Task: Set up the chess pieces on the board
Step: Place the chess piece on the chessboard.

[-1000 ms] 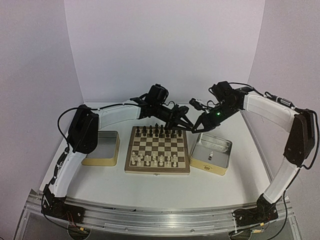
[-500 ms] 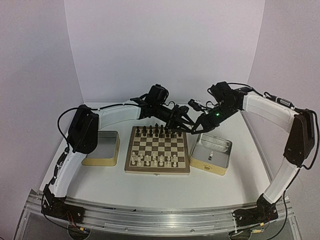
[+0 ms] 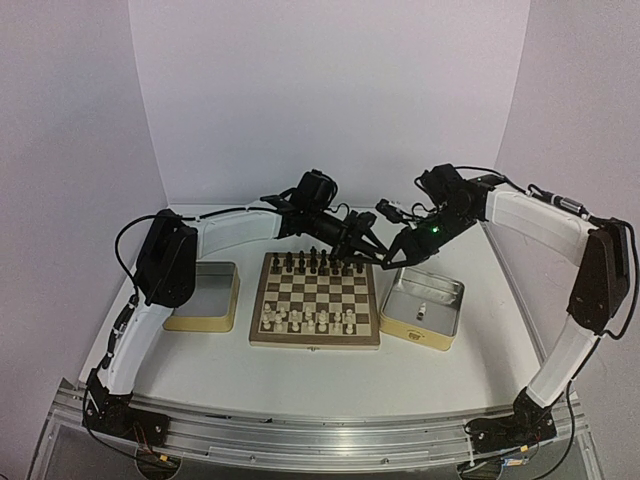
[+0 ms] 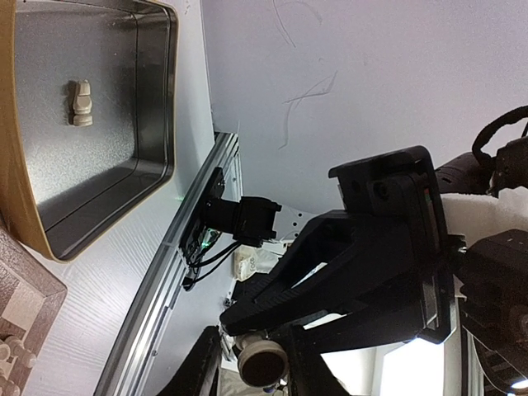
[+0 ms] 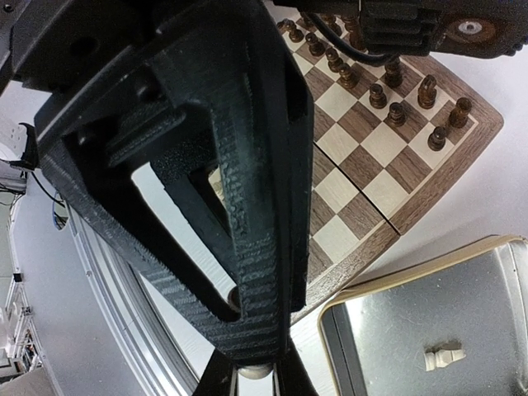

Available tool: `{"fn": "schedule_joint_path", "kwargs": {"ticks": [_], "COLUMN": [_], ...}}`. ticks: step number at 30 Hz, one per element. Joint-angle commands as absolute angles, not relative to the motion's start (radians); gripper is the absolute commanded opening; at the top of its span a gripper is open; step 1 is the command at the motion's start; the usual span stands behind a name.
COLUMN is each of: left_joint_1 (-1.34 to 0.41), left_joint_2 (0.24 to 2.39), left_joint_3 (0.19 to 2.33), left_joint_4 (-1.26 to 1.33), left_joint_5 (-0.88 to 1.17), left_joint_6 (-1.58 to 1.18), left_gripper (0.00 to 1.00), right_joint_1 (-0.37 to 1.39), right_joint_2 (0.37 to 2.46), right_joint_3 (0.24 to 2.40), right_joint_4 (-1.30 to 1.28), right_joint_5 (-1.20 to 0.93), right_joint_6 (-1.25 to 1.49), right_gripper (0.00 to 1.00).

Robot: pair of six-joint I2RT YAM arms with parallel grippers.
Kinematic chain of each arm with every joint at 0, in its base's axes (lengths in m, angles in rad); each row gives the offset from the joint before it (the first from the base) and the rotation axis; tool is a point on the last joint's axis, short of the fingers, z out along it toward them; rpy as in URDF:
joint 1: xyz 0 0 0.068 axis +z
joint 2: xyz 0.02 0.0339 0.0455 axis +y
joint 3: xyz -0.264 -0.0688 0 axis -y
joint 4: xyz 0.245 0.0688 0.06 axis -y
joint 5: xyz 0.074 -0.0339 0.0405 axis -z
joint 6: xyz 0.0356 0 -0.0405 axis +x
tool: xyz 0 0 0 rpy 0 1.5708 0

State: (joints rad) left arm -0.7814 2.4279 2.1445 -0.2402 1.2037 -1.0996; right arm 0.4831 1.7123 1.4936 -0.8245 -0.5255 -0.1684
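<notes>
I'm watching the right gripper hovering just past the board's far right corner, its fingers pinching narrow on a pale piece. The left gripper is hanging just beside it, partly open. White pieces are standing along the near rows.

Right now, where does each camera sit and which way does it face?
Top external: high behind the arm bases, facing forward and down at the square wooden checkered chessboard between two rectangular metal tins; both white arms whole.
Left wrist: on the left arm, facing the right tin and the near metal rail; the black right hand looms lower right.
Right wrist: on the right arm, facing down at the board's far right corner; the left hand fills the middle.
Both wrist views share the right tin with one cream-white chess piece.
</notes>
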Motion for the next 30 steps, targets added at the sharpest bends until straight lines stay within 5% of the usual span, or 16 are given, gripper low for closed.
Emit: {"fn": "schedule_joint_path", "kwargs": {"ticks": [1, 11, 30], "left_joint_1": [-0.772, -0.769, -0.770], "left_joint_2": [2.383, 2.388, 2.408], "left_joint_3": [2.181, 2.240, 2.319], "left_joint_4": [-0.257, -0.367, -0.599], "left_joint_5": [1.184, 1.160, 1.120], "left_joint_6": [-1.072, -0.989, -0.825], "left_gripper": [0.27, 0.20, 0.36], "right_joint_1": [0.489, 0.489, 0.517], "right_joint_2": [1.670, 1.679, 1.728], "right_joint_3": [1.491, 1.504, 1.587], "right_joint_4": [-0.824, -0.833, -0.943], "right_joint_5": [-0.552, -0.549, -0.536], "right_joint_6": [-0.177, -0.166, -0.203], "right_gripper": [0.00, 0.00, 0.00]}}
